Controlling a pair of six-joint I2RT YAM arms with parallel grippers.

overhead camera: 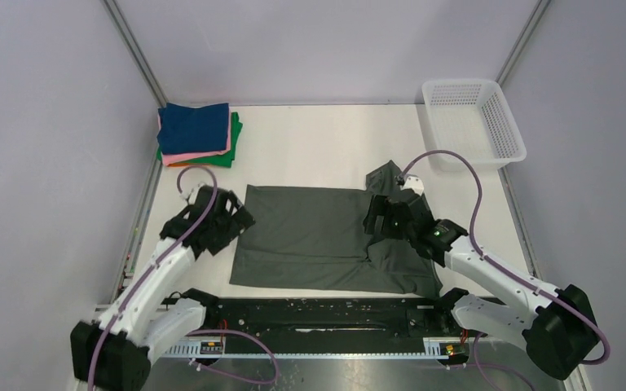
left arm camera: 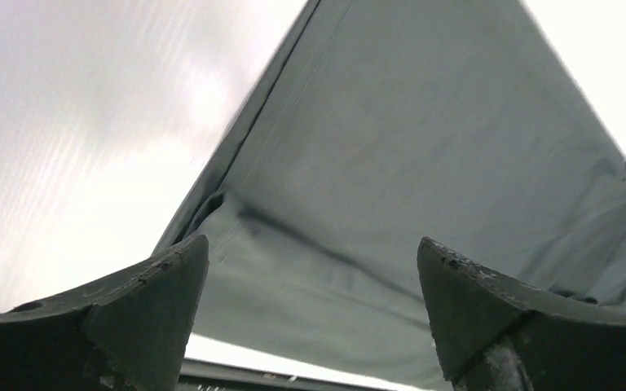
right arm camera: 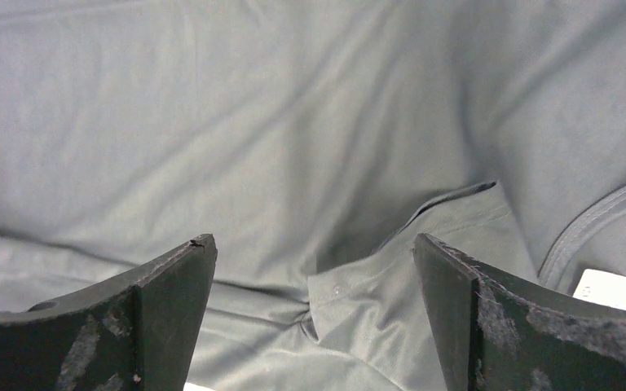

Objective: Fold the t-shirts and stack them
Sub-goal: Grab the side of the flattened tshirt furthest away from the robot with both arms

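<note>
A large dark grey-green t-shirt (overhead camera: 314, 236) lies spread on the white table, partly folded, with a rumpled sleeve at its right end. My left gripper (overhead camera: 232, 221) is open at the shirt's left edge; in the left wrist view (left arm camera: 314, 252) the cloth (left arm camera: 391, 163) lies between and beyond its fingers. My right gripper (overhead camera: 377, 218) is open above the shirt's right part, over a creased fold (right arm camera: 424, 236); nothing is held. A stack of folded t-shirts, navy blue (overhead camera: 195, 127) on top over pink, orange and green, sits at the back left.
A white plastic mesh basket (overhead camera: 472, 120) stands at the back right. Metal frame posts and grey walls close in both sides. A black rail (overhead camera: 318, 314) runs along the near table edge between the arm bases.
</note>
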